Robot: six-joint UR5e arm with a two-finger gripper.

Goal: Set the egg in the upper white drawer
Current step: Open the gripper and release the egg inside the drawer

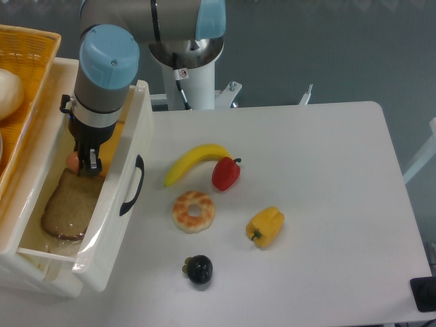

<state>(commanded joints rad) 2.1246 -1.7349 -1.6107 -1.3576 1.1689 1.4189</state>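
Observation:
The upper white drawer [102, 225] stands pulled open at the left, its curved black handle [132, 185] facing the table. My gripper [87, 162] reaches down inside it. The pinkish-tan egg [71, 161] shows just left of the dark fingers [89, 158], low in the drawer and right against them. The arm's wrist hides the gap between the fingers, so their hold on the egg cannot be made out. A slice of toast [68, 204] lies on the drawer floor in front of the egg.
An orange-yellow woven basket [30, 51] with a white round lump [8, 92] sits at the far left. On the table lie a banana [194, 161], red pepper [225, 174], doughnut [193, 211], yellow pepper [265, 227] and a dark fruit [199, 270].

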